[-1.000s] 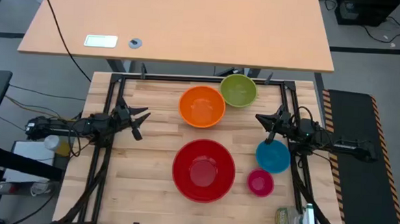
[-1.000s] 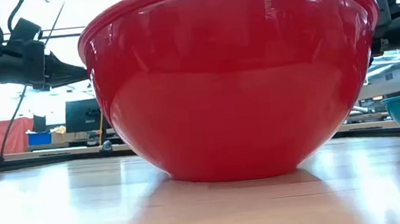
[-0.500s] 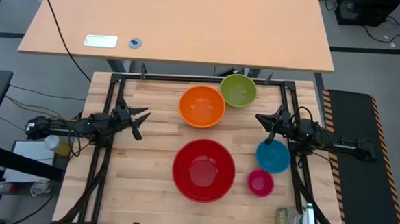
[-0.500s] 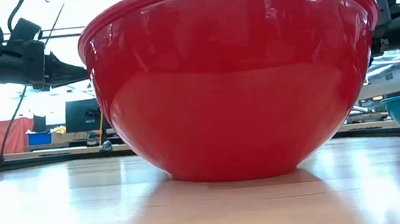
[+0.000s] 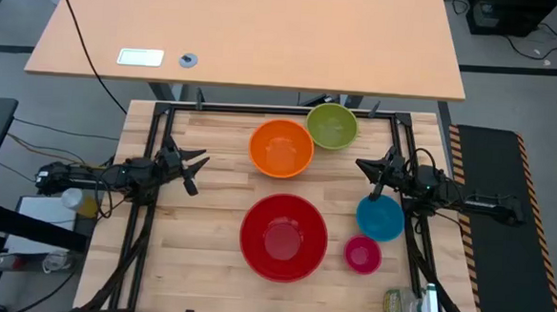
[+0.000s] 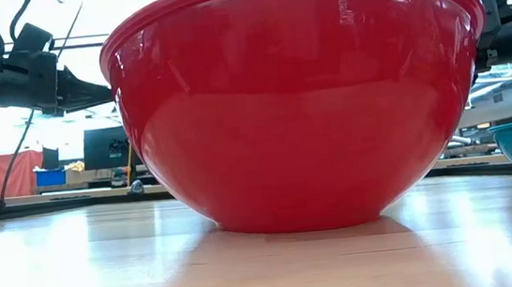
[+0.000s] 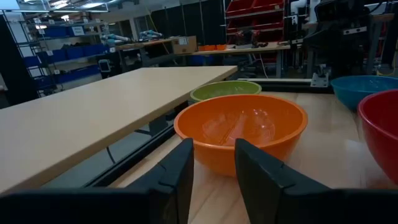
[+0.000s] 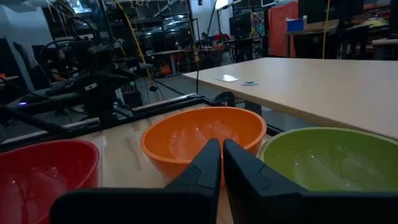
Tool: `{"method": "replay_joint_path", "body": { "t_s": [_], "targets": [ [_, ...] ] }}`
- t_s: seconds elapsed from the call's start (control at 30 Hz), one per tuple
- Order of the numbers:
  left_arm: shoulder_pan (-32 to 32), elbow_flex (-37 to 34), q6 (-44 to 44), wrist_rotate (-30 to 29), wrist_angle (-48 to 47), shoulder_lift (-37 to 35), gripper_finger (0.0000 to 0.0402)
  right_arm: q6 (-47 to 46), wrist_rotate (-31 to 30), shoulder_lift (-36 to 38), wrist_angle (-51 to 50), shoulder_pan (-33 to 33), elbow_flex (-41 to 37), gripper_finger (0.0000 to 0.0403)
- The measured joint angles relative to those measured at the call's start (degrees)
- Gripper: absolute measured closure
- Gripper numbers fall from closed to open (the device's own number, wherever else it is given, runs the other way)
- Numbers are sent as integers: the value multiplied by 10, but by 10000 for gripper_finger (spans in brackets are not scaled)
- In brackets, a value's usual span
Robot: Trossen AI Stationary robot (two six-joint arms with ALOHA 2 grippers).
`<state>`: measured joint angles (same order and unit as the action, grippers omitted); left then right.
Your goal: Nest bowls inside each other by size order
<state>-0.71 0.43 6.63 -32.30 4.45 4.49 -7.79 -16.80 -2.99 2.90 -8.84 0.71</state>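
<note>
Five bowls stand upright on their bases on the wooden table. The red bowl [image 5: 284, 237] is near the front middle and fills the low view [image 6: 297, 102]. The orange bowl [image 5: 281, 148] and the lime green bowl [image 5: 332, 125] stand at the back. The blue bowl [image 5: 380, 218] and the pink bowl [image 5: 362, 254] stand at the right. My left gripper [image 5: 195, 168] hovers at the table's left, a little open and empty, pointing at the orange bowl [image 7: 241, 127]. My right gripper [image 5: 367, 172] hovers at the right, just behind the blue bowl, shut and empty.
A black metal frame [image 5: 262, 109] runs along the table's far edge and sides. A larger tan desk [image 5: 247, 35] stands beyond it. Bottles [image 5: 409, 306] lie off the front right corner. Bare wood [image 5: 208, 219] lies left of the red bowl.
</note>
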Motion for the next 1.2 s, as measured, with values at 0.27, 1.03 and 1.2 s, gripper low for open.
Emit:
{"method": "replay_joint_path", "body": {
  "t_s": [0.27, 1.03, 1.2],
  "targets": [
    [0, 0, 0, 0, 0, 0, 283, 0, 0, 0, 0, 0, 0, 374],
    [0, 0, -267, 0, 117, 0, 283, 0, 0, 0, 0, 0, 0, 374],
    [0, 0, -270, 0, 127, 0, 283, 0, 0, 0, 0, 0, 0, 374]
  ]
}}
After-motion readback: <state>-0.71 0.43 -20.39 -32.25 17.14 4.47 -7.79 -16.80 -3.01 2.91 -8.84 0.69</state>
